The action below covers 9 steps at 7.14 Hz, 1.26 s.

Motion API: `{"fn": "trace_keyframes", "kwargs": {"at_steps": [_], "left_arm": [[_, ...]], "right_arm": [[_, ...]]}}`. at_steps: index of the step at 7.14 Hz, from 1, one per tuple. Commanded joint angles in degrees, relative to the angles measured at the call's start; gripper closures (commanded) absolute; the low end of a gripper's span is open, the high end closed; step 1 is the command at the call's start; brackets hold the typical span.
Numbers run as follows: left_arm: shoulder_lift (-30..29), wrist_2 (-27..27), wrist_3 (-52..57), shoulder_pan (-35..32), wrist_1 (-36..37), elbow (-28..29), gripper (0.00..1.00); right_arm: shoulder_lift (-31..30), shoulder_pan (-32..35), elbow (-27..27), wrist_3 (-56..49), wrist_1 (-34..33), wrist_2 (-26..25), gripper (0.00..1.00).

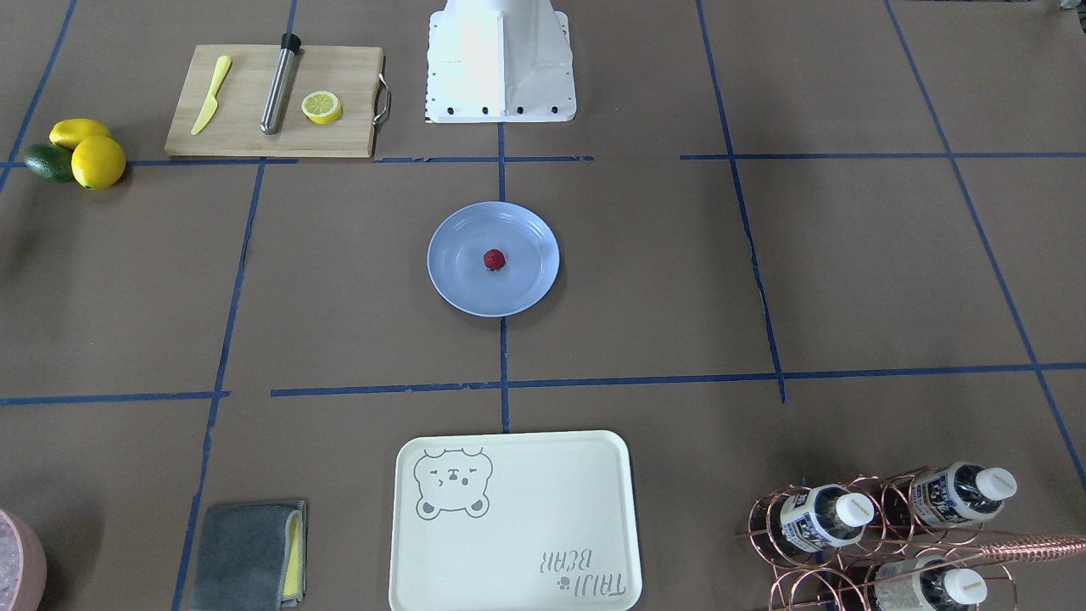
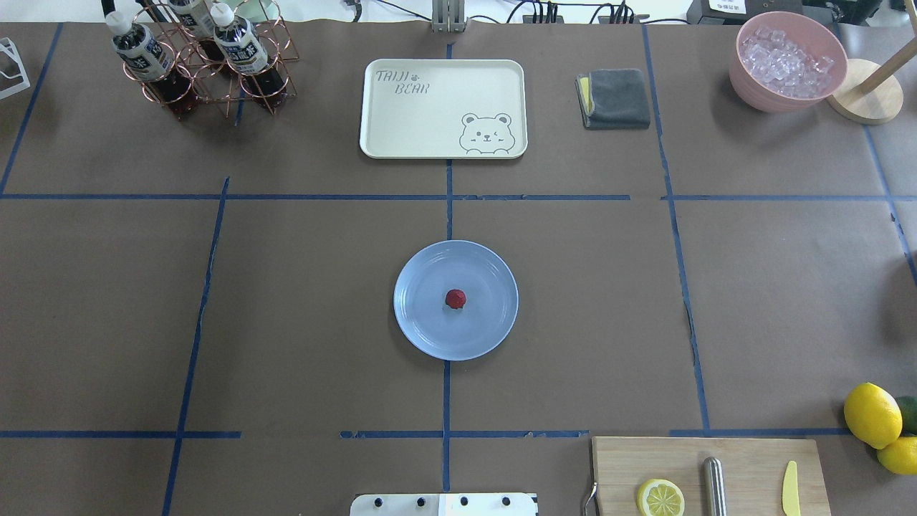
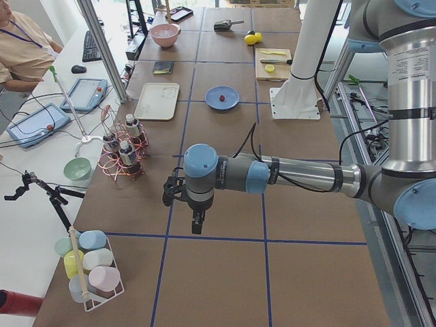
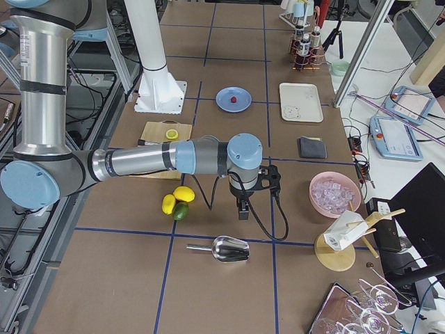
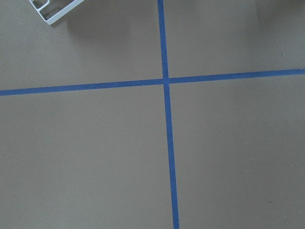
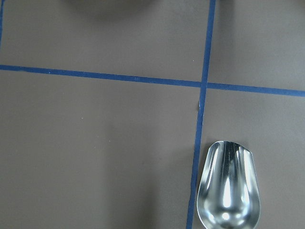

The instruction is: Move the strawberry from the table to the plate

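The small dark-red strawberry (image 1: 494, 260) (image 2: 455, 299) lies in the middle of the round light-blue plate (image 1: 462, 284) (image 2: 430, 330), which sits at the centre of the brown-paper table (image 1: 679, 280). No arm is near the plate. In the exterior left view my left gripper (image 3: 197, 221) hangs over the table's end, far from the plate (image 3: 230, 102). In the exterior right view my right gripper (image 4: 243, 209) hangs near the lemons, also far from the plate (image 4: 224, 104). Only the side views show the grippers, so I cannot tell whether either is open or shut. The wrist views show only paper, tape, a metal scoop and the corner of a white rack.
A wooden cutting board (image 2: 745, 459) holds a lemon half (image 2: 660, 497), a steel rod and a yellow knife. Lemons (image 2: 872, 414) lie beside it. The cream bear tray (image 2: 443, 107), bottle rack (image 2: 200, 64), grey cloth (image 2: 616, 98) and ice bowl (image 2: 786, 61) line the far side. A metal scoop (image 6: 229, 186) lies under the right wrist.
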Motion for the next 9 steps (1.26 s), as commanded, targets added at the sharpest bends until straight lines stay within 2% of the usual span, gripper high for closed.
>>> {"fn": "trace_keyframes", "kwargs": {"at_steps": [1,6,7,8,9], "left_arm": [[0.7,0.1,0.4,-0.2,0.1,-1.2,0.0],[1.3,-0.7,0.3,-0.2,-0.4,-2.0,0.0],[1.1,-0.7,0.4,-0.3,0.5,-0.7,0.0],[-0.3,-0.7,0.4,-0.3,4.3,-1.8,0.0],[-5.0,0.0,0.5,-0.1,8.8,0.2,0.0]], "right_arm": [[-0.1,-0.1,0.0,-0.1,-0.1,0.1,0.0],[-0.1,-0.1,0.2,-0.1,0.3,0.0,0.0],[-0.1,-0.1,-0.1,-0.1,0.3,-0.1,0.0],[-0.1,-0.1,-0.6,-0.3,0.0,-0.1,0.0],[-0.8,0.0,-0.2,-0.4,0.0,0.1,0.0]]}}
